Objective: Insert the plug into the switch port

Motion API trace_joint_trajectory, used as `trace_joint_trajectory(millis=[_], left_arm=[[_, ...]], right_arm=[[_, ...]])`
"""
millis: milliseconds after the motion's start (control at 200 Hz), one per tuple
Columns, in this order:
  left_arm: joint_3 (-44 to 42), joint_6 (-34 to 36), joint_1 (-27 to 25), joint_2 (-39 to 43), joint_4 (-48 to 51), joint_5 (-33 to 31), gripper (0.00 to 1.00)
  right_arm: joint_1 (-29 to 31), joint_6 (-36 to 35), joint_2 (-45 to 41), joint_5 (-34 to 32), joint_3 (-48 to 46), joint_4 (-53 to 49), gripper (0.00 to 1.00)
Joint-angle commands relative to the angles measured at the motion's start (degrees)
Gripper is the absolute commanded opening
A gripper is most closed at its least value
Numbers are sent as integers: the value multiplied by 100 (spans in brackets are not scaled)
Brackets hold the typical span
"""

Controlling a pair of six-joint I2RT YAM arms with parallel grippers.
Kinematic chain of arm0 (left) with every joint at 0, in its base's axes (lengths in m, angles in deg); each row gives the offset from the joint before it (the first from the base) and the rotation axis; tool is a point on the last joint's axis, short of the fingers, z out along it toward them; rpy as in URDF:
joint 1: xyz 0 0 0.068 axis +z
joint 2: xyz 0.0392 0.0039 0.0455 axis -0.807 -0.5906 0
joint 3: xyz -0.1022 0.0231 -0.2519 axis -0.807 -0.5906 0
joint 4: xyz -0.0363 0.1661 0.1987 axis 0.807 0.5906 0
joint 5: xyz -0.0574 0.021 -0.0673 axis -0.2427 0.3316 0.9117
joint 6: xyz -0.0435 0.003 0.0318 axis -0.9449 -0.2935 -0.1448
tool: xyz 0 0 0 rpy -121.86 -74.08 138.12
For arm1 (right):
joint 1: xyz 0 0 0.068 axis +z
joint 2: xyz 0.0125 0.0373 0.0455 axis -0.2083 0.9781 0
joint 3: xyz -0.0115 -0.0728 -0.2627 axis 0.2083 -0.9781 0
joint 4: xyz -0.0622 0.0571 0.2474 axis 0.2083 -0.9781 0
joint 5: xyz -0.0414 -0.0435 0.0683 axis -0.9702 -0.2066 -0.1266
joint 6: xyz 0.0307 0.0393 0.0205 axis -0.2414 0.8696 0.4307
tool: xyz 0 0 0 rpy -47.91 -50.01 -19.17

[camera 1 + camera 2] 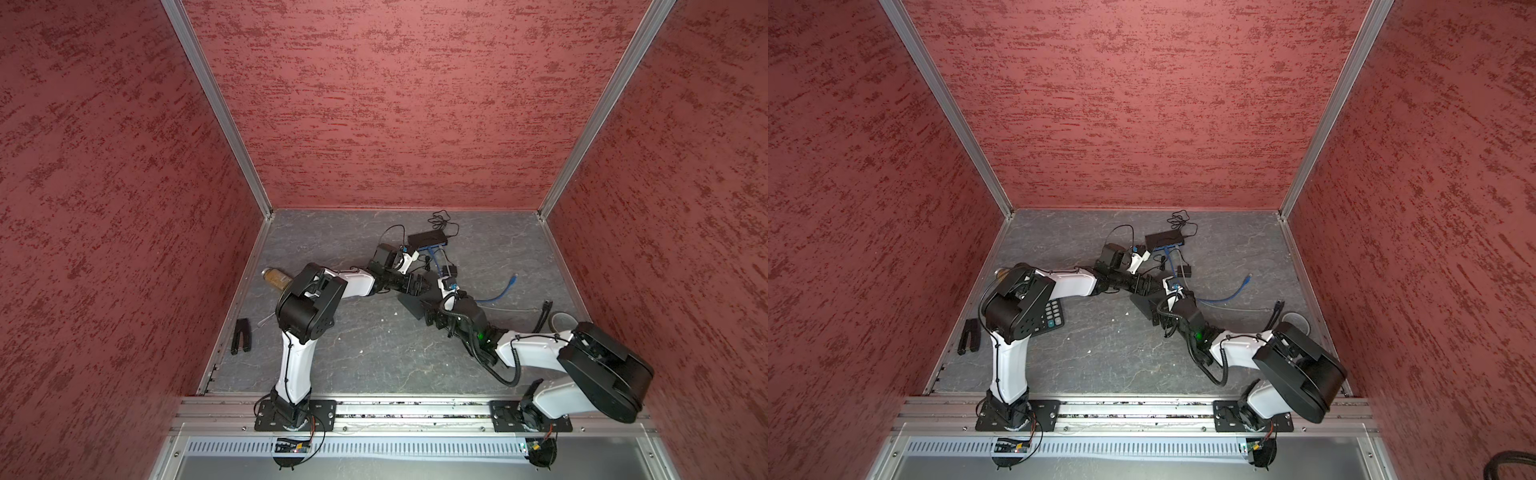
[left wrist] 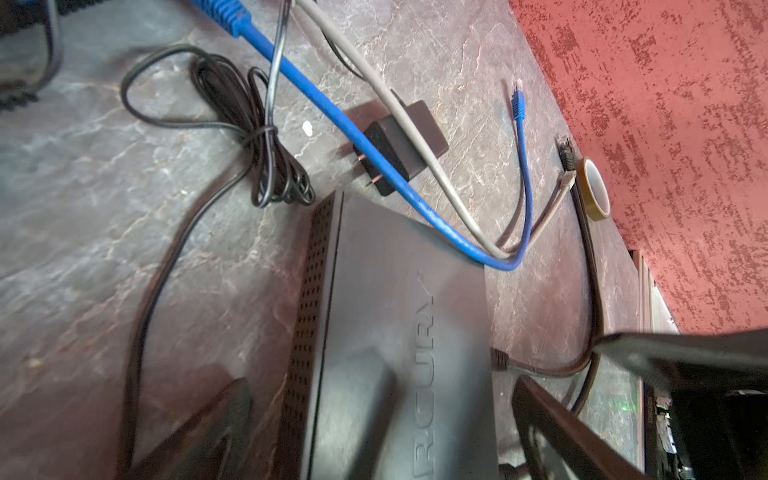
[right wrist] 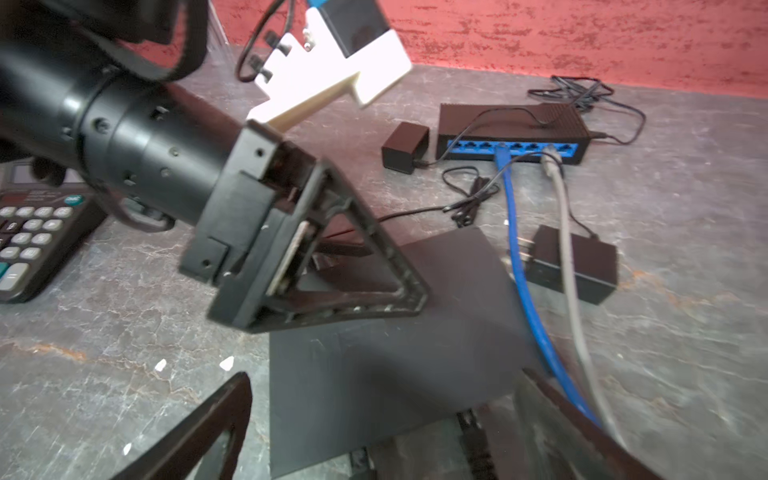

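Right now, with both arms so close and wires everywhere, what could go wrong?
1. The blue cable and grey cable run from the switch right beside the open right end effector; a finger might snag one and tug its plug out.
2. The left end effector hangs just ahead of the right one, over the black box; the arms could bump.
3. Thin black cords lie looped nearby and could tangle.

Clutter on the grey, stone-patterned worktop (image 1: 374,353)
A calculator (image 1: 1052,318) lies near the left edge, close to a black forked clip (image 1: 241,336). An amber bottle (image 1: 276,277) lies on its side, and a tape roll (image 2: 596,187) sits at the foot of the red wall (image 2: 685,124).
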Motion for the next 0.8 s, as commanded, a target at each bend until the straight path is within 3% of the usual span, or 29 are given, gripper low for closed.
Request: trace_joint_trajectory(millis=[0,160,331,546,796], left_arm=[[-130,159,116,139,640,-340,99],[-156,425,255,632,817,-594,99],[-639,577,554,1455,625,-929,100],[-1196,546,1130,2192,470,-1154,100],[-2056,504,2082,3077,50,-1428,100]], right_arm=[[-216,145,-275,-312,488,-891,99],[-725,184,-610,-375,918,-1736,99],[-1755,-164,-769,-241,1361,-2397,99],[-2711,-803,-284,24,1486,-2013,99],[-3593,-1398,74,647,1052,-536,99]])
